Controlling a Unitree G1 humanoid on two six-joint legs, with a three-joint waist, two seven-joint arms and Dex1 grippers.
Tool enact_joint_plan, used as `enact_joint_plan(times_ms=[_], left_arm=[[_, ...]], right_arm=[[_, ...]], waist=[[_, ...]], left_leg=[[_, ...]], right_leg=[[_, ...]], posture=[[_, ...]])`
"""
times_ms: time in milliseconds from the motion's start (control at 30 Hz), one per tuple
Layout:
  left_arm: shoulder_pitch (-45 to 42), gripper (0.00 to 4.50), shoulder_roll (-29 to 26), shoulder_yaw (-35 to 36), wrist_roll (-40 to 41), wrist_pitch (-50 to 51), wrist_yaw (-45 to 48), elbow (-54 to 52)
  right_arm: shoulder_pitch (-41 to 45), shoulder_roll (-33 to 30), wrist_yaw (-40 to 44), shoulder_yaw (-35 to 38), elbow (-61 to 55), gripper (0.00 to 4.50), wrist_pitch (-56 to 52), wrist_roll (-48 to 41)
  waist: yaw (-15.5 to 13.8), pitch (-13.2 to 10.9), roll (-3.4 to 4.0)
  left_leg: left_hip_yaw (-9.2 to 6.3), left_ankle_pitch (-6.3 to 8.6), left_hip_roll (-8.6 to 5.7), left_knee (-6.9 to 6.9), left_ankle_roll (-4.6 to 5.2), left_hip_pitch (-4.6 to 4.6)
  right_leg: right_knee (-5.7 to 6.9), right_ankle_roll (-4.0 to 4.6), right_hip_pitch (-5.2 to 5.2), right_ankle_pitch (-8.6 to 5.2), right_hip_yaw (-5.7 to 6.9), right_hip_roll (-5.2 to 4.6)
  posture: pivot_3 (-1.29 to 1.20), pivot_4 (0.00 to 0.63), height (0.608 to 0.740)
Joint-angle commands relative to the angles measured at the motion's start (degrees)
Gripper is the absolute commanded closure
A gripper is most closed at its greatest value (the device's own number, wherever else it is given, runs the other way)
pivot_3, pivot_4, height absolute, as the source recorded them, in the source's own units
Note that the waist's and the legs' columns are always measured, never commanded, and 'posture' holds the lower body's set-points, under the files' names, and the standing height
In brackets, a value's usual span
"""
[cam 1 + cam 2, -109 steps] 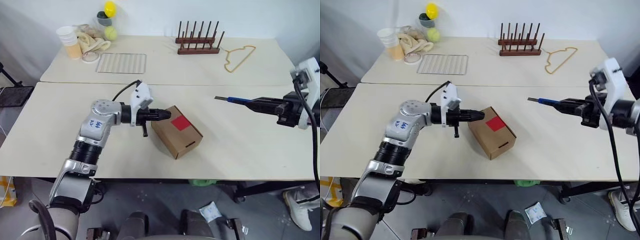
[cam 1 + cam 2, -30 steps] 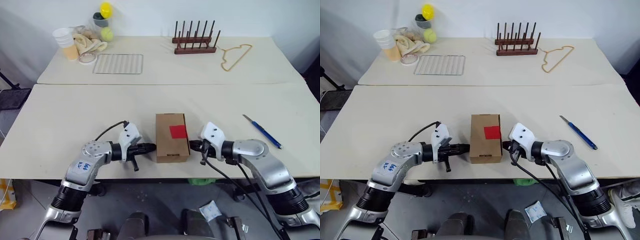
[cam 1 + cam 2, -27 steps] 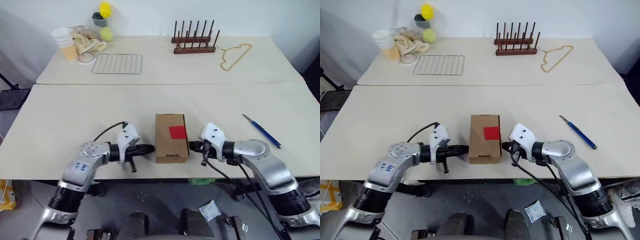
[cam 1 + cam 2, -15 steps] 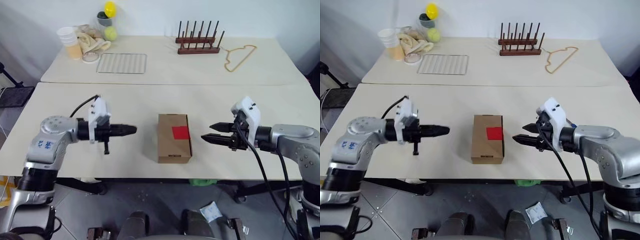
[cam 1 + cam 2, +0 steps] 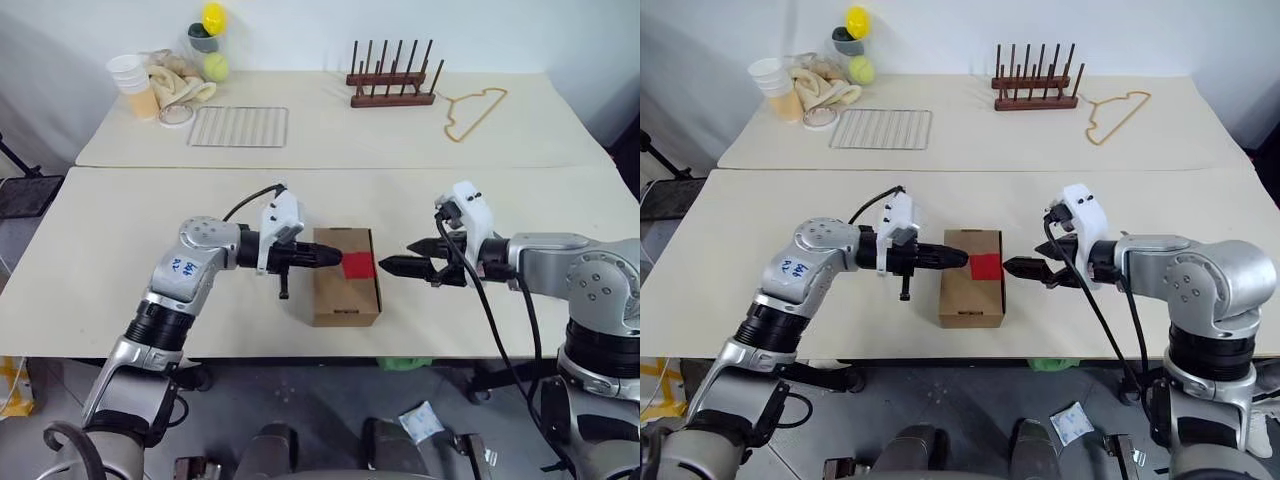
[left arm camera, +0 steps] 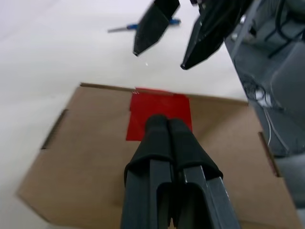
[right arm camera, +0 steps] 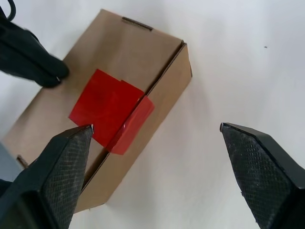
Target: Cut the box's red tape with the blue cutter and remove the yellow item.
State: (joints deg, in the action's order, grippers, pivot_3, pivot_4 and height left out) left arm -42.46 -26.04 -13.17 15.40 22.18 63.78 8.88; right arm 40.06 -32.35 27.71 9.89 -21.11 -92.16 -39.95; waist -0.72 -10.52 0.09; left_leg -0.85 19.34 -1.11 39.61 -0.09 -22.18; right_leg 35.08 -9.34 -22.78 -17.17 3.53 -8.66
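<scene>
The brown box (image 5: 345, 288) lies near the front edge of the table. Its red tape (image 5: 358, 265) sits on top and folds over the right edge (image 7: 125, 131). My left gripper (image 5: 335, 257) is shut, its tips over the box top at the tape's left edge (image 6: 167, 121). My right gripper (image 5: 395, 256) is open just right of the box, level with the tape (image 7: 156, 127), with nothing between its fingers. The blue cutter (image 6: 127, 28) lies on the table beyond the right gripper. The yellow item is in view.
On the back table are a wire rack (image 5: 238, 127), a wooden peg rack (image 5: 390, 80), a wire hanger (image 5: 475, 110), stacked cups (image 5: 132, 85), a cloth (image 5: 180, 85), a tennis ball (image 5: 214, 66) and a glossy yellow egg shape (image 5: 212, 18).
The left gripper has swung right, from left of the box to over its top. The right gripper has opened wide and now stands close to the taped edge. The box has been turned square to the table.
</scene>
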Motion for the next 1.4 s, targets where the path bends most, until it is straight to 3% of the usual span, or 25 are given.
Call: enact_joint_plan(times_ms=[33, 333, 700, 967, 1233, 1400], left_arm=[[-0.1, 4.5, 0.5, -0.5, -1.4, -1.7, -0.6, 0.6], [1.3, 4.5, 0.6, -1.2, -2.7, -2.2, -0.1, 0.3], [1.9, 4.5, 0.4, -1.6, -3.4, -2.4, -0.3, 0.9], [2.1, 4.5, 0.7, -2.0, -3.6, -2.2, -0.6, 0.7], [2.6, 4.5, 0.2, -2.3, -3.8, -2.0, -0.8, 0.2], [2.6, 4.5, 0.4, -2.4, -3.8, -2.0, -1.0, 0.2]], right_arm=[[-1.1, 0.3, -0.8, -0.7, 0.2, 0.04, 1.3, 0.8], [-2.2, 0.5, -1.3, -1.9, 1.2, 0.04, 2.8, 2.1], [-2.2, -3.6, -2.6, -7.5, 0.1, 0.04, 7.6, 5.4], [0.5, -1.1, -4.3, -11.7, -0.7, 0.04, 7.3, 6.5], [-3.4, -6.1, -1.7, -14.0, 1.6, 0.04, 12.3, 9.0], [-5.7, -5.6, -1.5, -14.2, 3.6, 0.04, 15.3, 9.9]], waist=[[0.0, 0.0, 0.0], [0.0, 0.0, 0.0], [0.0, 0.0, 0.0], [0.1, 0.0, -0.01], [-0.2, 0.1, -0.03], [-0.2, 0.1, -0.03]], left_leg=[[0.0, 0.0, 0.0, 0.0, 0.0, -0.01], [-0.01, -0.01, -0.01, 0.02, 0.01, 0.0], [-0.01, -0.01, -0.01, 0.03, 0.01, 0.02], [-0.01, -0.01, 0.0, 0.04, 0.01, 0.02], [-0.02, -0.01, 0.0, 0.04, 0.01, 0.04], [0.0, -0.01, 0.0, 0.04, 0.02, 0.03]], right_leg=[[-0.01, 0.0, 0.0, 0.0, 0.0, 0.0], [0.0, -0.01, 0.0, 0.0, -0.01, -0.01], [0.0, 0.0, 0.03, 0.0, -0.02, -0.01], [0.0, 0.0, 0.03, 0.0, -0.02, -0.01], [-0.01, 0.0, 0.05, 0.0, -0.02, -0.01], [-0.02, 0.0, 0.05, 0.0, -0.02, -0.01]], posture=[[0.0, 0.15, 0.74], [0.0, 0.15, 0.74], [0.0, 0.15, 0.74], [0.0, 0.15, 0.74], [0.0, 0.15, 0.74], [0.0, 0.15, 0.74]])
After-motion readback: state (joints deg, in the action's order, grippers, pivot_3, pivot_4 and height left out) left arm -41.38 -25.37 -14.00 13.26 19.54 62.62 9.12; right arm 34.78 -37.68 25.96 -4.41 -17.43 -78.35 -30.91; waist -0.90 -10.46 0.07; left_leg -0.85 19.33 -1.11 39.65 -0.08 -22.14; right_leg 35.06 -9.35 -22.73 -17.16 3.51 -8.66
